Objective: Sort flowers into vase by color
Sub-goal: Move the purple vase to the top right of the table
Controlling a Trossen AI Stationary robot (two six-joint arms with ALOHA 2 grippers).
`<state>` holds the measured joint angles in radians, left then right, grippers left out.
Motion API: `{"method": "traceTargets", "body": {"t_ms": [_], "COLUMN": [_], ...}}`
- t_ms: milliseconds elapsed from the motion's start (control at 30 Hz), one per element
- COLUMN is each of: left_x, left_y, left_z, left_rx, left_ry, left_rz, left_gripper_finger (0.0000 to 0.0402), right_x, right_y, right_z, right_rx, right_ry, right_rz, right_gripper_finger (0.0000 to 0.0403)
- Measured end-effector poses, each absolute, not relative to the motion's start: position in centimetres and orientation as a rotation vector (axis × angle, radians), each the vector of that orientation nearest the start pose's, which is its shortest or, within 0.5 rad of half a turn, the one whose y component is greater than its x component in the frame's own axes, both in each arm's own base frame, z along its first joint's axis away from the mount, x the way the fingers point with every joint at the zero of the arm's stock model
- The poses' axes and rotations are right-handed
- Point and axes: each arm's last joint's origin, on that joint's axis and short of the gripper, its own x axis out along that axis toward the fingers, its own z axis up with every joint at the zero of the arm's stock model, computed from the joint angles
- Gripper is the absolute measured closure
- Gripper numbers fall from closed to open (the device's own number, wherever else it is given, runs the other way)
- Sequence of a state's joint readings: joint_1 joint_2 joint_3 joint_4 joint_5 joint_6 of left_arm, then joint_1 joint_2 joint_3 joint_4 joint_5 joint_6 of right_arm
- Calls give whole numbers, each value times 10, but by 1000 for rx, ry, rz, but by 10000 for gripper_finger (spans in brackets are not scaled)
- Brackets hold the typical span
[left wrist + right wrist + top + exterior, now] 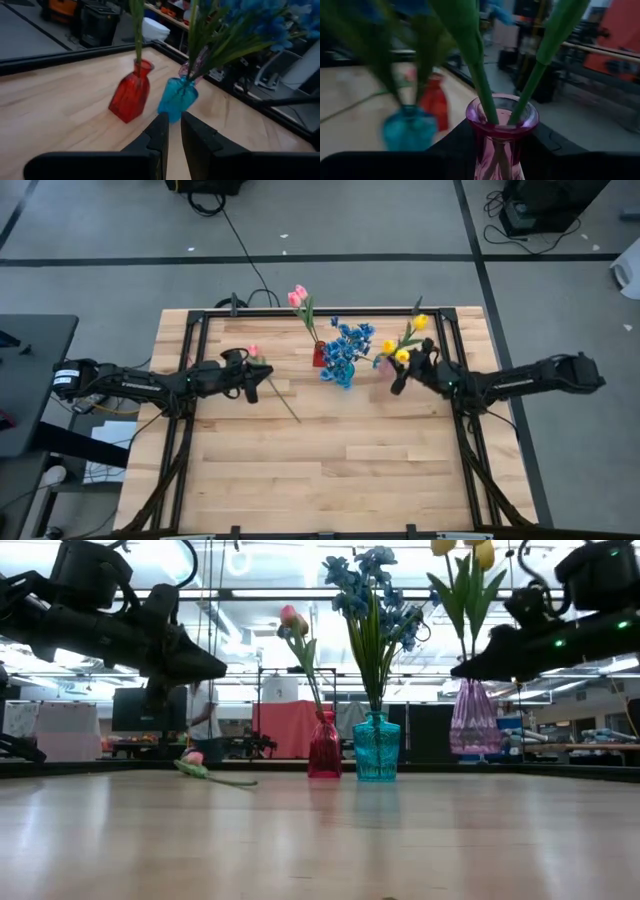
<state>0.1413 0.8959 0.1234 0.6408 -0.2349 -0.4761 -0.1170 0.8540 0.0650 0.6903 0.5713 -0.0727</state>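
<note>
Currently, one pink tulip (272, 383) is seen lying flat on the wooden table (330, 470), below the left gripper (254, 388), whose fingers are nearly closed on nothing. Pink tulips (299, 297) stand in the red vase (319, 354), blue blooms (348, 345) in the blue vase (340, 373), yellow tulips (405, 340) in the pink vase (473, 717). Behind that vase the right gripper (398, 384) is held; whether its fingers are open cannot be told.

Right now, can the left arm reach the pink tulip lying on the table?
Probably yes. The pink tulip lies flat below the left gripper, apart from the vases, with nothing else over it. The jaws look nearly closed, so they must open first.
</note>
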Motion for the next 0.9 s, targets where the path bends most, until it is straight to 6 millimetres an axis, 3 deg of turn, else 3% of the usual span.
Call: {"method": "traceTargets", "body": {"t_ms": [233,467,900], "left_x": [164,164,164], "left_y": [32,32,31], "left_z": [169,169,169], "left_rx": [-458,-457,-439], "left_ry": [33,34,39], "left_rz": [445,446,444], "left_gripper_finger": [347,347,347], "right_x": [144,141,143], "right_y": [-64,-82,-90], "right_z": [155,152,137], "right_rx": [-41,43,74], "right_ry": [167,126,225], "right_rz": [-862,-891,-824], "right_gripper_finger": [282,271,196]}}
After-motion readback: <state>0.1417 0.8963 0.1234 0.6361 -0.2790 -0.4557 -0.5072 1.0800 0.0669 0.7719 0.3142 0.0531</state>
